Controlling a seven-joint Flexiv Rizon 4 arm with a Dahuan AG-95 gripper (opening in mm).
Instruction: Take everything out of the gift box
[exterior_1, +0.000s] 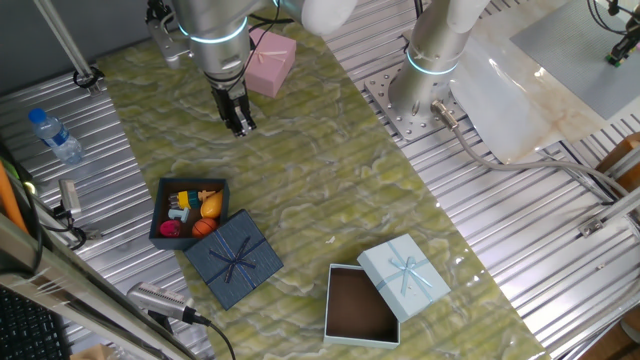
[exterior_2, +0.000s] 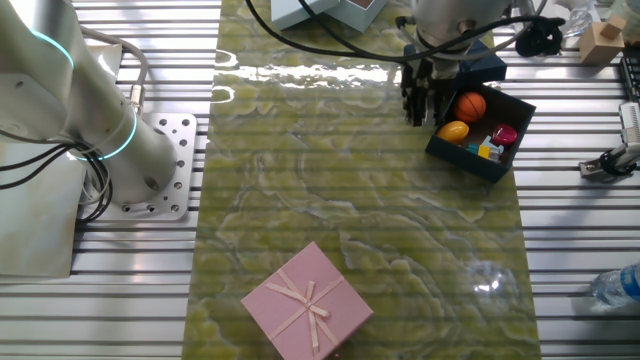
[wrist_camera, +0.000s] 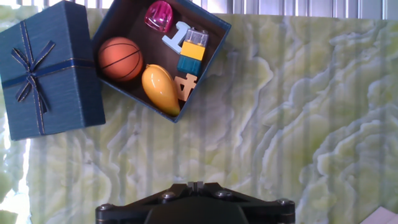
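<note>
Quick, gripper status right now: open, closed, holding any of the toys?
Gripper: fingers look together, holding nothing; it hangs above the bare mat, short of the gift box, whose toys are all inside.

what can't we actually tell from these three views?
- Small toys under the block figure in the navy gift box: overlapping, shapes unclear.
- Contents of the closed pink box: lid on.
</note>
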